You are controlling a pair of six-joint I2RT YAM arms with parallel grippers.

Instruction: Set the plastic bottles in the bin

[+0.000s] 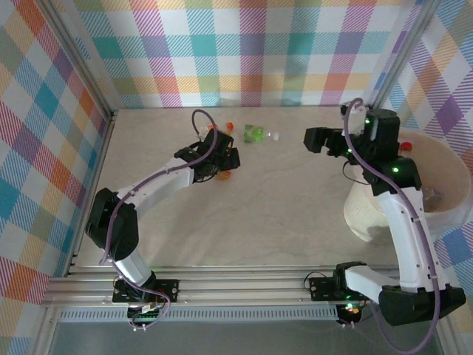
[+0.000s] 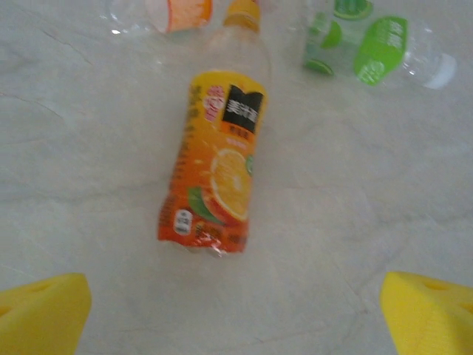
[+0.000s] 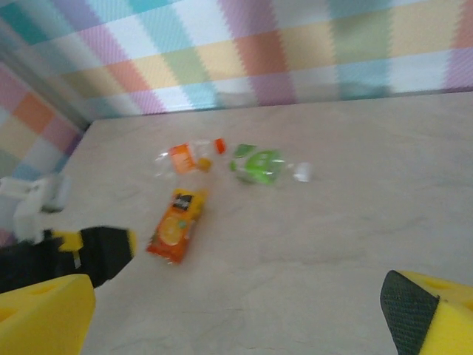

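An orange-labelled plastic bottle with a yellow-orange cap (image 2: 218, 163) lies flat on the pale marbled tabletop (image 1: 281, 214). It is straight ahead of the left gripper (image 2: 236, 318) and beyond the tips of that gripper's yellow fingertips (image 2: 41, 314), with the cap end pointing away from the hand. The hand is released: its jaws stand wide apart with nothing between them, and neither touches the bottle.

Past the cap and a little to this hand's left lies a clear bottle with an orange label (image 2: 174, 11). Farther out to the hand's right lies a clear bottle with a green label and a white cap (image 2: 369, 48), also on its side.

In the right wrist view these three bottles lie out ahead of the right gripper (image 3: 236, 325). The green-labelled one is nearest its centre line and the orange-labelled one is off to its left, just beside the left gripper. The right gripper hovers above the table, spread wide and empty, with bare tabletop in front of it.

The large round cream-white bin (image 1: 436, 144) stands behind the right hand, against that arm's forearm. It is well apart from the three bottles.
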